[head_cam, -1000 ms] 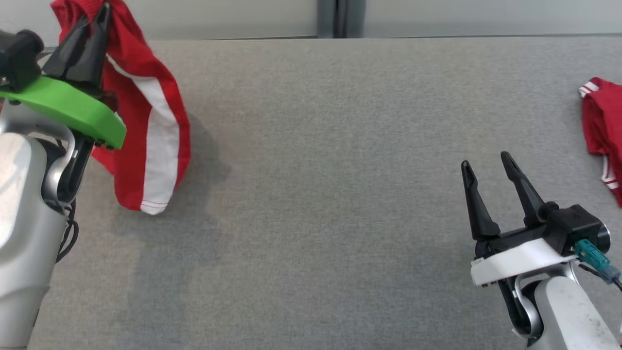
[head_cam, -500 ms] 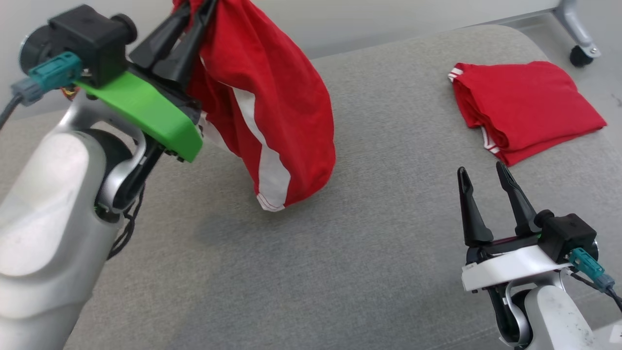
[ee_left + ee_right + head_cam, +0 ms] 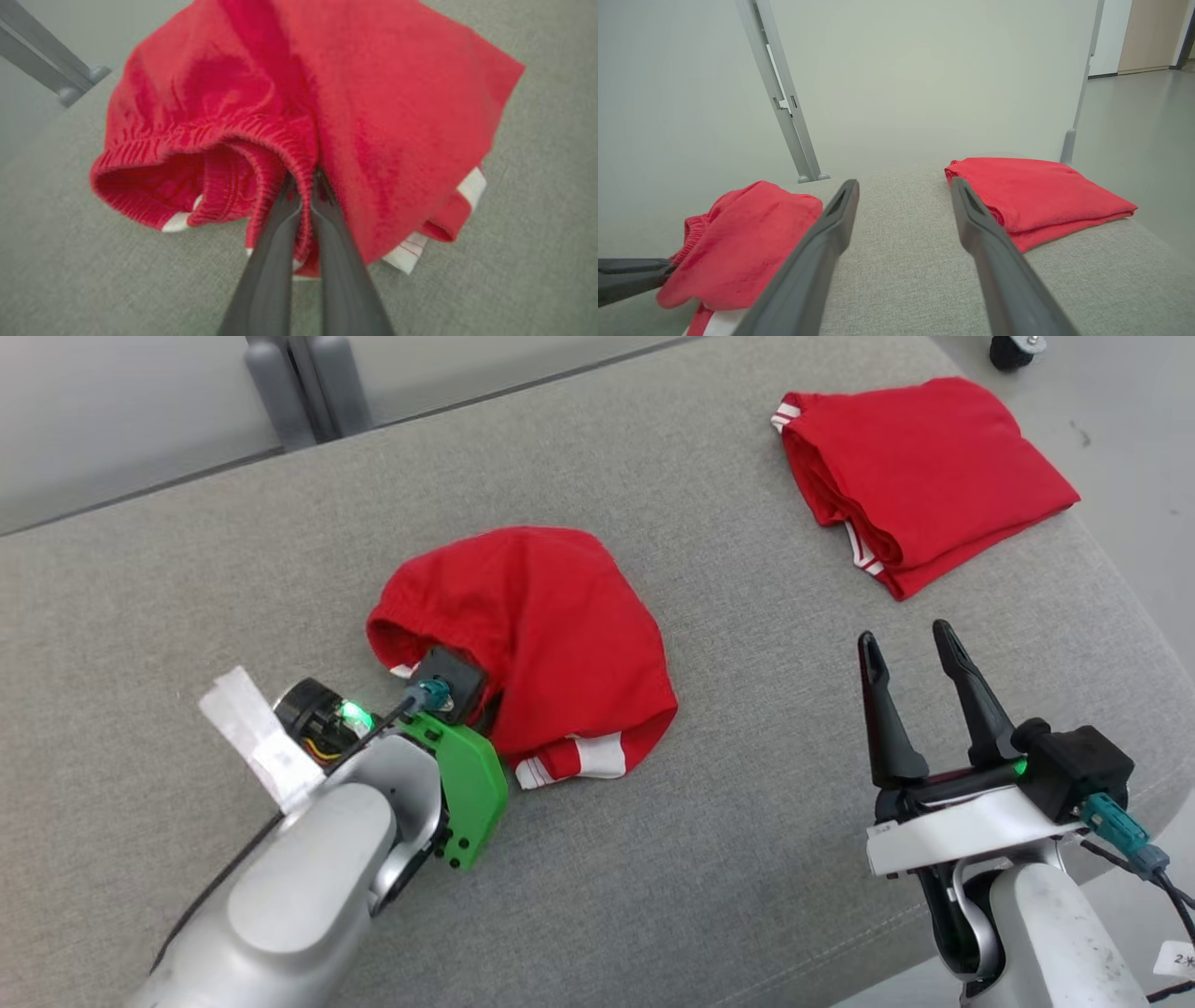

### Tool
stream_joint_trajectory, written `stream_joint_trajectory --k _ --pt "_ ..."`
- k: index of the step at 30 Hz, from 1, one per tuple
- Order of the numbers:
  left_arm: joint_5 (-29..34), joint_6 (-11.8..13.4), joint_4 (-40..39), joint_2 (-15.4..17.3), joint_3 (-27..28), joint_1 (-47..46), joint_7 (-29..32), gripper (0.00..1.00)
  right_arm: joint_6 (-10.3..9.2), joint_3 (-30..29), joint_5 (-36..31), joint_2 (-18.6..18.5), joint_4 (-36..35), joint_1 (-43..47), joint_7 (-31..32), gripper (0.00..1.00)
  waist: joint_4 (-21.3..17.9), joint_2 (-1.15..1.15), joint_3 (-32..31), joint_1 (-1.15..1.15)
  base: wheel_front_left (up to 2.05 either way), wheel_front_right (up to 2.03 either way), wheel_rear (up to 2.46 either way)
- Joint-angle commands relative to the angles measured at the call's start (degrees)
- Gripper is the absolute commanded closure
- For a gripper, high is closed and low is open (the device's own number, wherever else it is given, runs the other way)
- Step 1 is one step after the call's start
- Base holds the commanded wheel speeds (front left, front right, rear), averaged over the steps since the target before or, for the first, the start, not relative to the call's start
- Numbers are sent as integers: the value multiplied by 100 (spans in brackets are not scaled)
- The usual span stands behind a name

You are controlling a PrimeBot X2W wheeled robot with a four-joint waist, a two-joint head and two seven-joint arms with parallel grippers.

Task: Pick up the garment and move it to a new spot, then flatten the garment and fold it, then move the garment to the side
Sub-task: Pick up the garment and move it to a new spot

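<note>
The garment [image 3: 551, 625], red shorts with white side stripes, lies crumpled in a heap on the middle of the grey table [image 3: 728, 859]. My left gripper [image 3: 304, 184] is shut on its elastic waistband, low over the table at the heap's near-left side. In the head view the green left wrist mount [image 3: 467, 784] shows and the cloth hides the fingers. My right gripper [image 3: 904, 635] stands open and holds nothing, to the right of the heap and apart from it. From the right wrist view the garment [image 3: 752, 233] sits left of the open right gripper [image 3: 903, 183].
A second red garment [image 3: 924, 467], folded flat, lies at the table's far right corner [image 3: 1036, 196]. The table's rounded right edge [image 3: 1134, 616] runs close to my right arm. Grey frame posts [image 3: 299, 383] stand behind the table, and a caster wheel [image 3: 1013, 347] on the floor.
The head camera has turned and tilted. My left gripper has brought the hanging garment down onto the middle of the table, still shut on it. The right gripper stays open.
</note>
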Motion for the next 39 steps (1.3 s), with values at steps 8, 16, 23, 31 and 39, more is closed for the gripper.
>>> stream_joint_trajectory --k 8,16,23,31,39 --pt "381 218 554 -475 -182 -81 -1001 0 -9 -78 -36 29 62 71 -16 0 117 0 -13 0 0 0 0" --pt "193 492 -38 -544 -36 514 -1783 0 -9 -61 -27 -142 181 403 -16 0 784 0 -726 0 0 0 0" --pt "-108 1037 -1071 -272 318 1619 -2379 0 -9 -19 13 -231 182 748 -16 0 1478 0 -1282 0 0 0 0" --pt "-199 1255 -2380 -218 1529 3224 -2729 0 -9 -80 87 -186 220 1193 -15 0 2044 0 -1720 0 0 0 0" --pt "879 1195 -2975 -726 2961 4621 -2730 0 -9 -17 134 -125 144 1584 -15 0 2178 0 -1977 0 0 0 0"
